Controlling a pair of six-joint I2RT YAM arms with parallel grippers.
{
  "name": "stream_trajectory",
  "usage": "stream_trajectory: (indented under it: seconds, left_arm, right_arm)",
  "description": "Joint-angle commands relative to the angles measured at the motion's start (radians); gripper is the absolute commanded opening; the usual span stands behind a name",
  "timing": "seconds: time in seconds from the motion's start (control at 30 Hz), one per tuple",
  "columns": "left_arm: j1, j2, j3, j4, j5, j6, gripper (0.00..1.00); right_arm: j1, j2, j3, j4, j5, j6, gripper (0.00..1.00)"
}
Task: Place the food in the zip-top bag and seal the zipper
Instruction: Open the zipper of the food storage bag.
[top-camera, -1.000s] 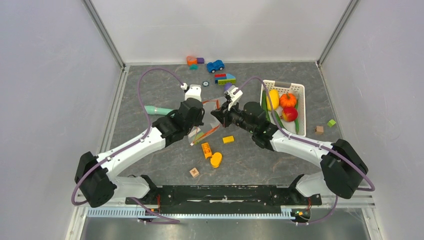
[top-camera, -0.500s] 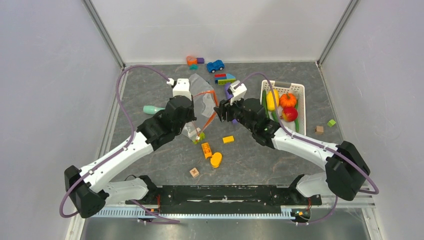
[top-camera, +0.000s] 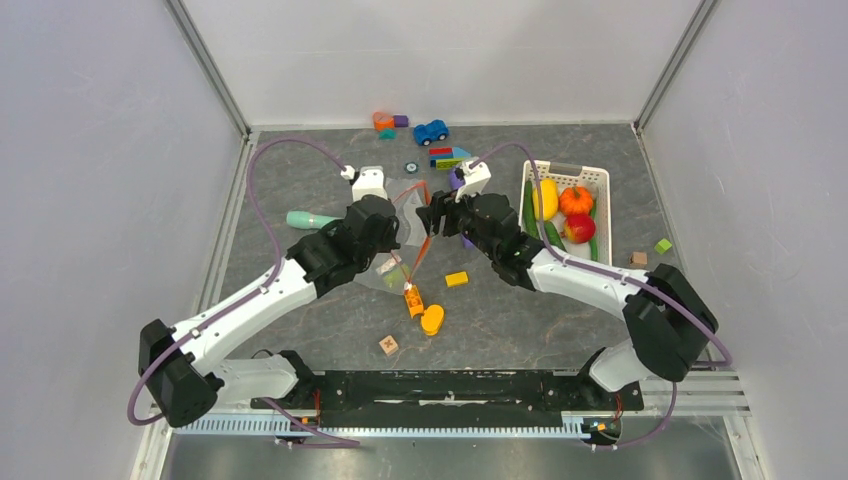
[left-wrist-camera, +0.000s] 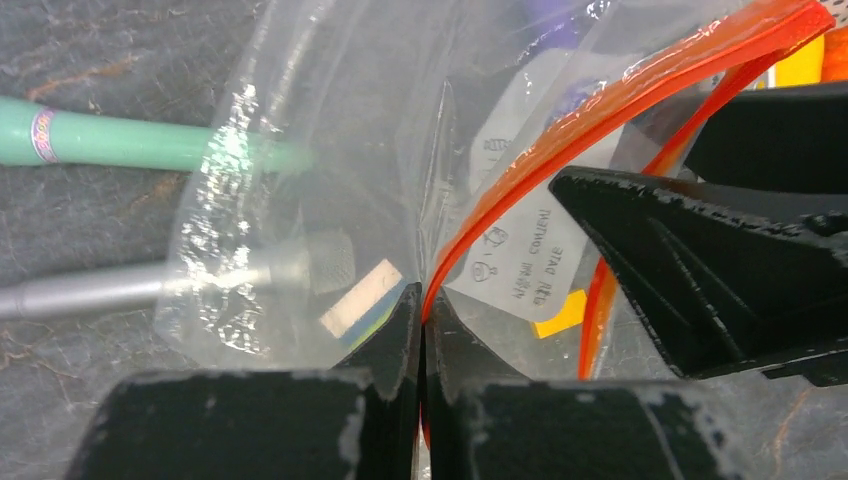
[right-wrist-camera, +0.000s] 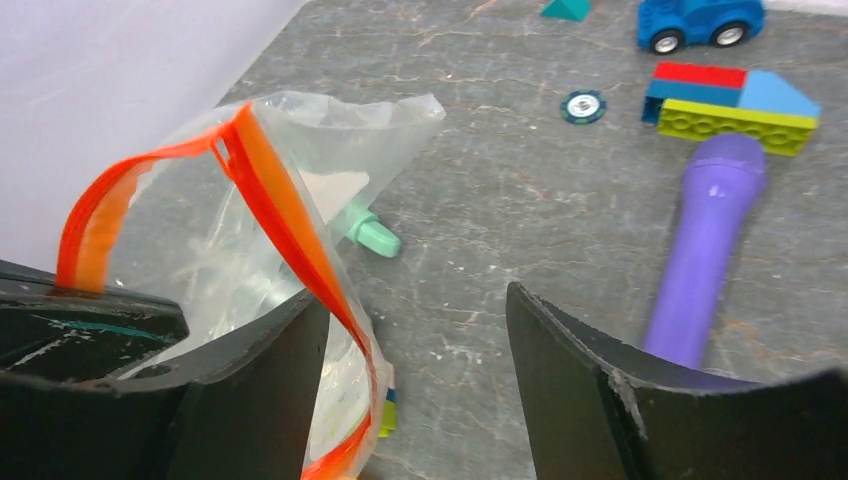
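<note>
The clear zip-top bag (top-camera: 403, 222) hangs between my two grippers above the table's middle. Its orange-red zipper (top-camera: 420, 252) runs along the gaping mouth. My left gripper (left-wrist-camera: 421, 292) is shut on the zipper (left-wrist-camera: 620, 100) partway along one side of the mouth. My right gripper (right-wrist-camera: 415, 390) stands open; its left finger (right-wrist-camera: 250, 390) lies against the zipper (right-wrist-camera: 290, 230) without pinching it. The food sits in the white basket (top-camera: 598, 178) on the right: yellow squash (top-camera: 545, 198), orange pumpkin (top-camera: 576, 200), red fruit (top-camera: 579, 228) and green cucumbers (top-camera: 555, 238). I see no food in the bag (right-wrist-camera: 230, 250).
Orange blocks (top-camera: 412, 298) and a yellow block (top-camera: 457, 279) lie just below the bag. A teal tool (top-camera: 310, 220) lies to its left, a purple tool (right-wrist-camera: 700, 240) to its right. A blue car (top-camera: 431, 131) and stacked bricks (top-camera: 450, 157) sit at the back.
My right gripper has opened and let go of the bag's mouth. My left gripper has shut on the zipper. The bag rose, then dropped back a little.
</note>
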Motion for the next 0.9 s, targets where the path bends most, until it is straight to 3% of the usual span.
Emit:
stream_trajectory:
  seconds: [0.0, 0.17, 0.37, 0.63, 0.87]
  left_arm:
    - [-0.004, -0.038, -0.011, 0.018, -0.032, -0.127, 0.02]
    - [-0.004, -0.087, -0.001, -0.04, -0.082, -0.174, 0.02]
    - [-0.004, -0.173, 0.037, -0.189, -0.263, -0.208, 0.02]
    - [-0.004, -0.194, 0.044, -0.248, -0.21, -0.196, 0.02]
    - [-0.004, -0.085, 0.025, -0.211, -0.082, -0.15, 0.02]
  right_arm:
    - [0.003, 0.043, -0.014, 0.104, -0.067, 0.118, 0.68]
    - [0.0, 0.076, 0.012, 0.013, -0.035, 0.123, 0.51]
    - [-0.069, 0.052, -0.022, -0.075, 0.049, 0.123, 0.22]
    - [-0.149, 0.072, 0.014, -0.104, 0.015, 0.035, 0.21]
    - [-0.148, 0.135, 0.079, -0.025, -0.246, -0.017, 0.27]
